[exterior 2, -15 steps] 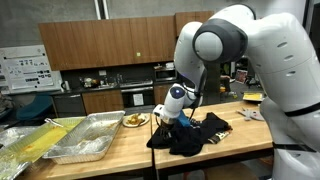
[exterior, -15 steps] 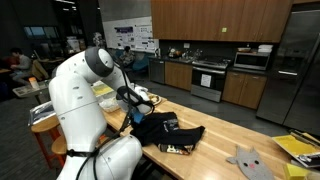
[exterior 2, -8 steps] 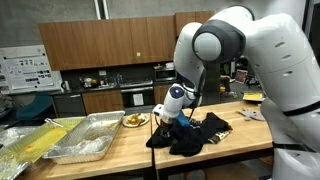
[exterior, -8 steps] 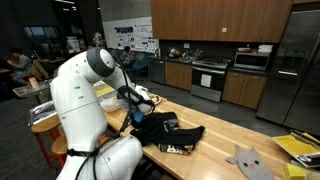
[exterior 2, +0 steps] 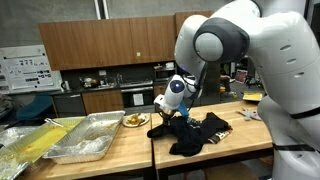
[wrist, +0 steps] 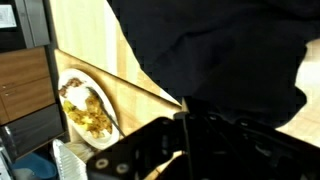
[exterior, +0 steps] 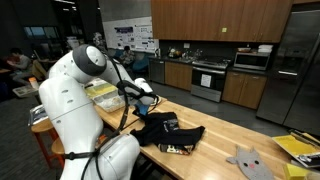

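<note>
A black cloth (exterior: 172,133) lies crumpled on the wooden counter in both exterior views (exterior 2: 197,133). My gripper (exterior 2: 169,109) is above the cloth's edge nearest the metal tray and is shut on a corner of it. That corner hangs up from the heap as a dark strip (exterior: 126,113). In the wrist view the black cloth (wrist: 220,50) fills the upper right, and my gripper's dark fingers (wrist: 185,128) are closed on a fold of it. The fingertips are hard to tell from the fabric.
A plate of yellow food (wrist: 85,110) sits on the counter next to the cloth (exterior 2: 135,120). A large metal tray (exterior 2: 85,138) and yellow items (exterior 2: 28,142) lie beyond it. A grey piece (exterior: 250,160) and yellow objects (exterior: 300,148) lie at the counter's far end.
The gripper has risen from the counter with a corner of the black cloth in it, so that edge is lifted. The rest of the cloth stays on the counter.
</note>
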Robot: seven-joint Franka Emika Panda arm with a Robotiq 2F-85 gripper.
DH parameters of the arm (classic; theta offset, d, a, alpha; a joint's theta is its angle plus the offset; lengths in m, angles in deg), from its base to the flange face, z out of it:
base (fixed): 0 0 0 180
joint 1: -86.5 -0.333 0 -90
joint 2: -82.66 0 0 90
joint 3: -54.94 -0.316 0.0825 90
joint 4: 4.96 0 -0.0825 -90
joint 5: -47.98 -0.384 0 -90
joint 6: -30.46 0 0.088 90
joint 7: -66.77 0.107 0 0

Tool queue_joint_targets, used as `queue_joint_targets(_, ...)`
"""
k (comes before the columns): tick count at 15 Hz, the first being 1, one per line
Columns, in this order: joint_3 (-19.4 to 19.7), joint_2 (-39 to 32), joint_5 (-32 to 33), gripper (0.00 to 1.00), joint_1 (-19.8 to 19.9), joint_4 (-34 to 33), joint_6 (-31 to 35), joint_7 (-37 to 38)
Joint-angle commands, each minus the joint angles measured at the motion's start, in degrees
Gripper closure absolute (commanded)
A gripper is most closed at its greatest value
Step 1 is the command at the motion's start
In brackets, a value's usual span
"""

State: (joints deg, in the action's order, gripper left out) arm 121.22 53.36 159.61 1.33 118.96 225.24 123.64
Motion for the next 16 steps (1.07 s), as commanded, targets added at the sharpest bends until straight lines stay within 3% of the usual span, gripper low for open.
queue_joint_targets(1, 13.9, -2.6, 1.6, 1.00, -11.1, 1.9, -4.1, 4.1)
queue_joint_targets(5, 29.4, -11.4, -1.5, 1.00, -20.9, 6.5, -3.7, 6.9)
queue_joint_targets(8, 35.4, -19.6, -3.8, 1.00, -22.4, 11.6, -0.3, 9.3)
queue_joint_targets(13, 36.1, -32.1, -2.3, 1.00, -18.0, 18.9, 8.0, 17.3)
queue_joint_targets(14, 34.5, -28.5, 1.0, 1.00, -17.5, 20.9, 3.8, 19.6)
queue_joint_targets(16, 32.2, -30.7, 3.6, 1.00, -15.0, 23.2, 3.2, 24.4)
